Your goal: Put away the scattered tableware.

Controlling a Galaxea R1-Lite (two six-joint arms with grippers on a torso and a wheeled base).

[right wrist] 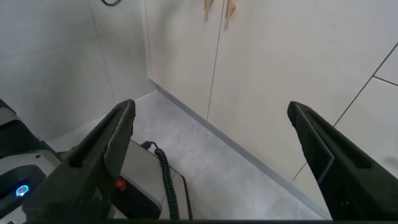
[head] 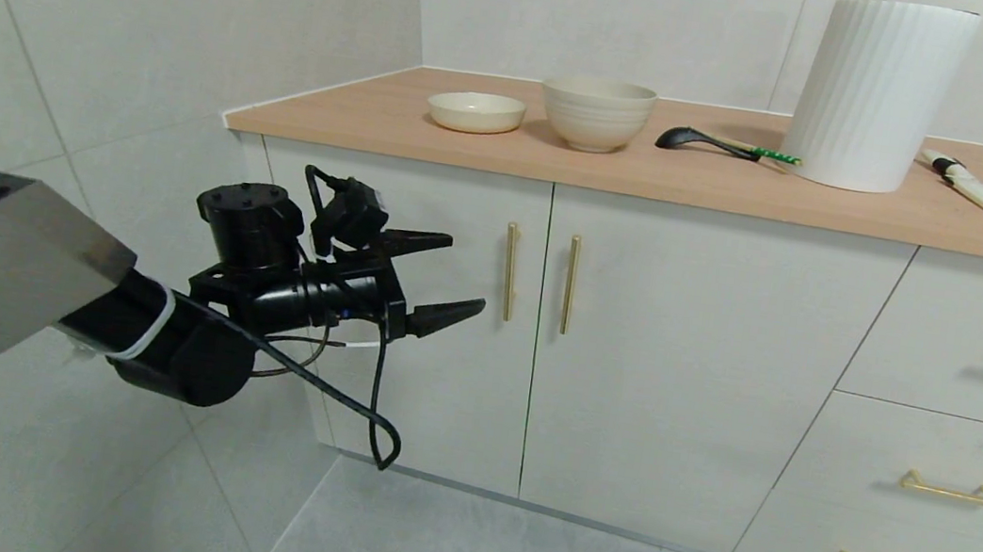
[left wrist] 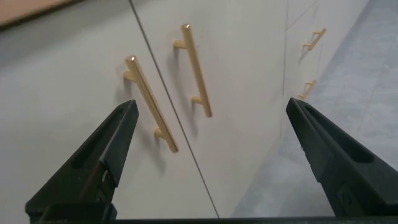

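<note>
On the wooden countertop [head: 675, 181] — a shallow cream dish [head: 475, 110], just beside it a deeper cream bowl [head: 596, 112], then a black ladle [head: 707, 141] reaching toward a tall white ribbed container [head: 876, 94]; insides of bowl and container hidden. Left gripper [head: 466, 271] [left wrist: 211, 104] spread wide, holding nothing, near the cabinet's brass handles [head: 508, 271]. Right gripper [right wrist: 210, 107] likewise wide apart — low, above grey floor [right wrist: 224, 162].
</note>
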